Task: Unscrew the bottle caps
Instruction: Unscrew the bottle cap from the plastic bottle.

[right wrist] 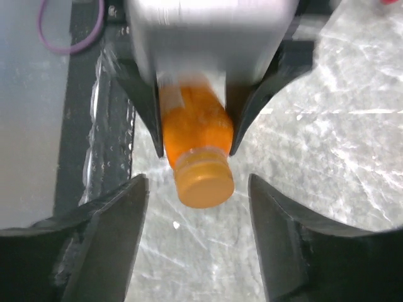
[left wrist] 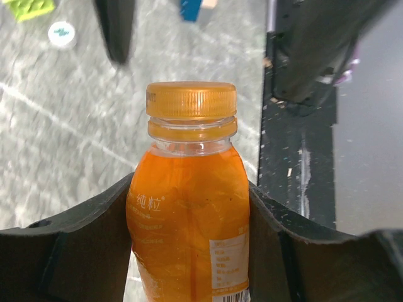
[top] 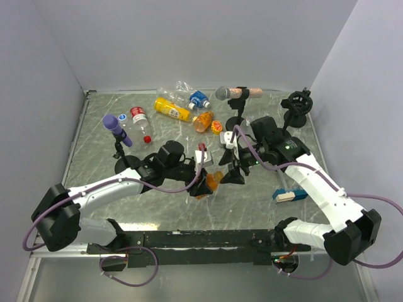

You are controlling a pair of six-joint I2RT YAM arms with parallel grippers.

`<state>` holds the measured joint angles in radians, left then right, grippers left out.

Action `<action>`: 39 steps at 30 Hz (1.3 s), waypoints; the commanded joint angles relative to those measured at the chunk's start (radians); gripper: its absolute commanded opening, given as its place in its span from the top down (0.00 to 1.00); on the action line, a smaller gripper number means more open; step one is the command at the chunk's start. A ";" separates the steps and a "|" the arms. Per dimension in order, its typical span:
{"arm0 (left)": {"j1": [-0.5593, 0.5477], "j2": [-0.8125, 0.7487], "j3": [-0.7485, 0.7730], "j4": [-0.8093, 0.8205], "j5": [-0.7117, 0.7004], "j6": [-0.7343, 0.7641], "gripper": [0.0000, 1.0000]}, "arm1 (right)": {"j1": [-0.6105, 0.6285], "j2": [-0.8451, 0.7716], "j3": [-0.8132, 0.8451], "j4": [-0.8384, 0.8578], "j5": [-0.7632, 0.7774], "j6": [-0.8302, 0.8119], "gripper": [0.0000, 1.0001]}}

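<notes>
My left gripper [left wrist: 189,251] is shut on a stubby orange bottle [left wrist: 189,214] and holds it above the table with its orange-brown cap [left wrist: 191,99] on. In the top view this bottle [top: 214,182] is at the table's middle, between my left gripper [top: 205,183] and my right gripper [top: 232,174]. In the right wrist view the cap [right wrist: 203,184] points at me, and my right gripper [right wrist: 198,207] is open with a finger on each side of it, not touching. Other bottles lie at the back: a yellow one [top: 171,110], clear ones [top: 198,97] [top: 140,119] and orange ones [top: 203,121].
A clear bottle with a red cap [top: 147,139] lies on the table. A purple-headed microphone [top: 117,129] and a grey-headed one [top: 236,94] stand on stands. A blue and white object [top: 289,195] lies at the right. A white cap [left wrist: 62,33] and a yellow-green block [left wrist: 28,7] show in the left wrist view.
</notes>
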<state>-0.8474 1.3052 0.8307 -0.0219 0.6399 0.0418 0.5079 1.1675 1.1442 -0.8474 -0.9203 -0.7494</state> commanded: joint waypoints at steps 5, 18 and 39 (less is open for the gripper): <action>-0.070 -0.076 -0.018 -0.016 -0.203 0.006 0.74 | -0.022 -0.089 0.117 0.033 -0.018 0.191 0.03; -0.323 -0.104 -0.010 0.045 -0.742 -0.002 0.74 | -0.265 -0.155 -0.079 0.217 -0.262 0.810 0.01; -0.372 -0.027 0.019 0.120 -0.876 0.013 0.75 | -0.184 0.086 -0.043 0.028 -0.144 0.686 0.17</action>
<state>-1.2125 1.2881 0.8139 0.0299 -0.2180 0.0521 0.3145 1.2377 1.0657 -0.8162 -1.0786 -0.0689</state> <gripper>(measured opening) 0.625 0.829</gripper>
